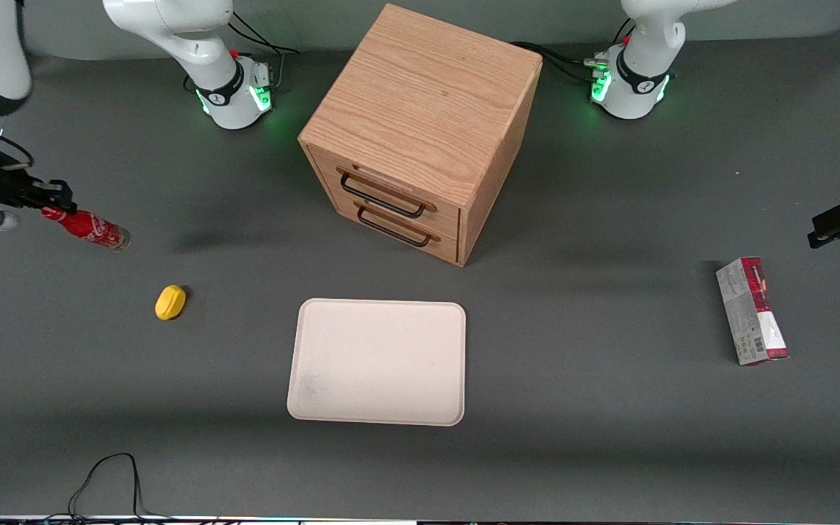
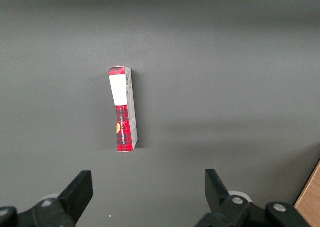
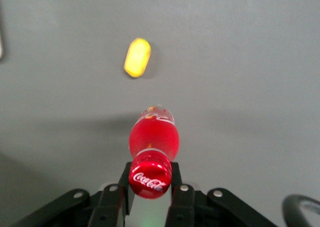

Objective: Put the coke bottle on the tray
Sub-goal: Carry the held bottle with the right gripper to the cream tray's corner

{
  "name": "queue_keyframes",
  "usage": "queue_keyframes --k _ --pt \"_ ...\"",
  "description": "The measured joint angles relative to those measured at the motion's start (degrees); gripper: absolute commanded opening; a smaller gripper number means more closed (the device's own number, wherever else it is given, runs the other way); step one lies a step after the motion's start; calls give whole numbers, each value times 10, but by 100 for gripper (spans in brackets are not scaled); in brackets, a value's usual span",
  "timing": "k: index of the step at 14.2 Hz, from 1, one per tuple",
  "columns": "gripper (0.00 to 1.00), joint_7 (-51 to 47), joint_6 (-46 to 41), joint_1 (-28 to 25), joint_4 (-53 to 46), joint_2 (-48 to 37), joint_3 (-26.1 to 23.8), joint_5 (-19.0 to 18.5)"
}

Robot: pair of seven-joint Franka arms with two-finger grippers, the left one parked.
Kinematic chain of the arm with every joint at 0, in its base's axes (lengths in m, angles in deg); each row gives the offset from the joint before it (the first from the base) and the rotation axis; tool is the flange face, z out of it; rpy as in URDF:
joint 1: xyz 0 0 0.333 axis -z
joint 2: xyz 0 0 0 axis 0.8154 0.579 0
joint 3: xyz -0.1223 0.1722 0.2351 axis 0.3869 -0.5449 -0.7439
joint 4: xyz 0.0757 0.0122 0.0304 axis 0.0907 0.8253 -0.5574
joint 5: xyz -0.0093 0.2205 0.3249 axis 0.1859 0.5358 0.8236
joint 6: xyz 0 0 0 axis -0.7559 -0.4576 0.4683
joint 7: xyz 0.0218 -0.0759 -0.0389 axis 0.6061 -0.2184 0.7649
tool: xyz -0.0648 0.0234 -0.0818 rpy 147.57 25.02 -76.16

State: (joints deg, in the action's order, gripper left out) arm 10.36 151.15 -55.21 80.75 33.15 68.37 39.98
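The coke bottle (image 1: 88,227) is a slim red bottle with white lettering and a clear base. It hangs tilted in the air at the working arm's end of the table, held by its capped neck. My gripper (image 1: 52,205) is shut on that neck. In the right wrist view the red cap (image 3: 150,179) sits pinched between the two black fingers (image 3: 124,183), and the bottle's body (image 3: 153,138) points away toward the table. The cream-beige tray (image 1: 377,361) lies flat in front of the drawer cabinet, nearer the front camera, with nothing on it.
A yellow lemon-like lump (image 1: 170,302) lies on the grey table between the bottle and the tray; it also shows as the yellow lump (image 3: 137,57). The wooden drawer cabinet (image 1: 420,131) stands mid-table. A red-and-grey carton (image 1: 752,310) lies toward the parked arm's end.
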Motion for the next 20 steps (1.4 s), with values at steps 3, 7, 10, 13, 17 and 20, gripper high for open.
queue_keyframes --k 3,7,10,13,17,20 --pt "0 -51 -111 -5 -182 92 -32 36" --pt "0 -156 -200 -9 -402 265 -87 51" --pt "0 -252 -203 -15 -506 369 -143 51" --pt "0 -318 -171 -27 -566 439 -181 51" --pt "0 -377 -82 -78 -582 502 -184 33" --pt "0 -423 -5 -111 -584 549 -184 11"
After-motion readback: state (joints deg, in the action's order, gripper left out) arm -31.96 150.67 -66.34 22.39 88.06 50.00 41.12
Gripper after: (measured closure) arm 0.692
